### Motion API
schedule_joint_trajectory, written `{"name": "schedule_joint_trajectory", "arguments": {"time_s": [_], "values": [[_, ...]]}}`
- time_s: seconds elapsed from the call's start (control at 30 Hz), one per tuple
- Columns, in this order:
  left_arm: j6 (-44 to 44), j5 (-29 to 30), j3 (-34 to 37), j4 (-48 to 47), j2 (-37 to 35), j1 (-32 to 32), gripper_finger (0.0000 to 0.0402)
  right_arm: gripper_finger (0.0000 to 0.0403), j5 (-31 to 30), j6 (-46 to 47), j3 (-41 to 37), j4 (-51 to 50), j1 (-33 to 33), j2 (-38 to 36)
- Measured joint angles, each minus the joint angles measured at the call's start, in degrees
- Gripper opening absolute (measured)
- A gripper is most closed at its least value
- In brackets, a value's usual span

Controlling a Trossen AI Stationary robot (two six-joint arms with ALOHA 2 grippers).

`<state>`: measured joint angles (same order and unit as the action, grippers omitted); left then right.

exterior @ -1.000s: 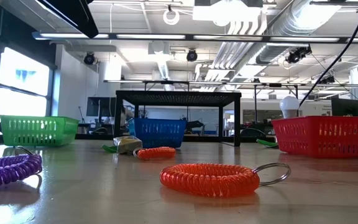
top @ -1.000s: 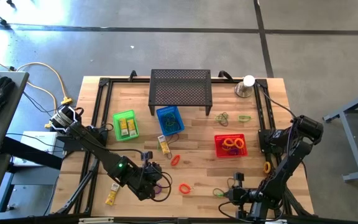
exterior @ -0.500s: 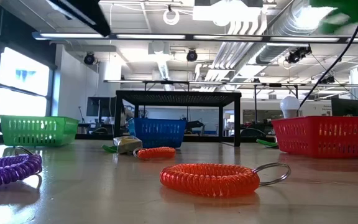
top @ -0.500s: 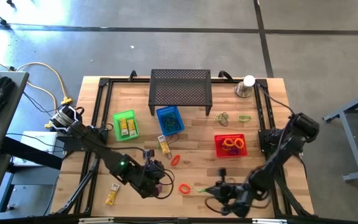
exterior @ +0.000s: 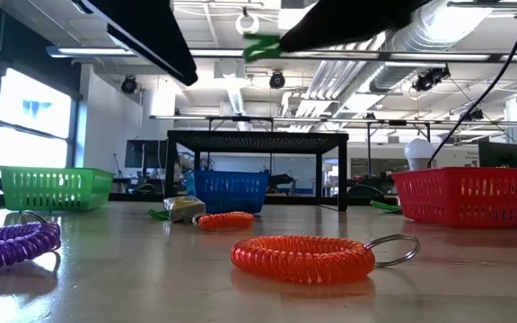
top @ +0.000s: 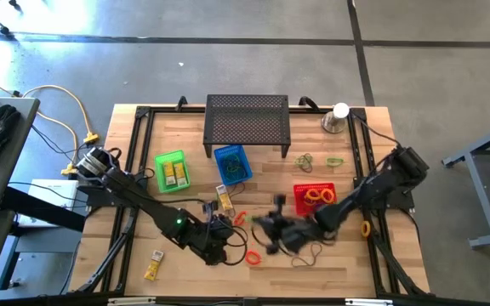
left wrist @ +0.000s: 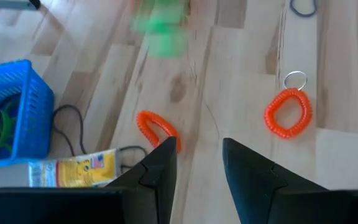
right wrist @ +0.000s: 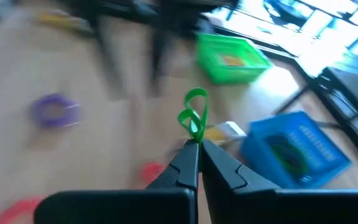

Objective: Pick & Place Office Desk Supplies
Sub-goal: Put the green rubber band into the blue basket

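My right gripper (right wrist: 195,151) is shut on a thin green loop (right wrist: 193,116) and carries it above the table's middle (top: 266,229); the low view shows the loop (exterior: 263,47) high up. My left gripper (left wrist: 197,148) stands open over bare wood near the front (top: 219,246), with nothing between its fingers. Just ahead of it lie an orange coil loop (left wrist: 156,127), a second orange coil with a key ring (left wrist: 288,115) and a yellow packet (left wrist: 73,168). A purple coil (exterior: 12,244) lies flat on the table. My right gripper pinches the green loop's lower end (right wrist: 194,138) between its two fingertips. The fingers come from the table's right, slanting a little downward. The rest of the loop sticks out beyond the tips, lifted clear of the table.
Green basket (top: 172,171), blue basket (top: 232,163) and red basket (top: 316,198) stand across the table's middle. The black perforated stand (top: 247,123) and a silver cup with a white ball (top: 336,119) are at the back. More green loops (top: 306,160) lie behind the red basket, and a yellow packet (top: 152,265) lies front left.
My right gripper has swung from the near right corner toward the table's middle, rising and turning, and has carried the green loop up off the table. My left gripper has drifted a little toward the right and down, still open.
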<state>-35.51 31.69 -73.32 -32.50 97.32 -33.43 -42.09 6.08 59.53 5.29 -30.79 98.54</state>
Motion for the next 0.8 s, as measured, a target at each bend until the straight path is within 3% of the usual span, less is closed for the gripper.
{"name": "schedule_joint_trajectory", "arguments": {"time_s": [0.17,0.53,0.8], "values": [[-3.4,-0.1,0.0,0.0,0.0,-1.4,0.0123,0.0003,1.2,0.1,0.0,0.1,8.2,0.0],[-6.5,-0.1,0.0,0.0,0.0,-6.1,0.0123,0.0003,12.4,-2.6,0.0,6.5,20.9,4.8],[-7.5,0.0,0.0,0.0,0.0,-8.6,0.0123,0.0009,12.4,-2.9,0.0,8.8,25.5,6.7]]}}
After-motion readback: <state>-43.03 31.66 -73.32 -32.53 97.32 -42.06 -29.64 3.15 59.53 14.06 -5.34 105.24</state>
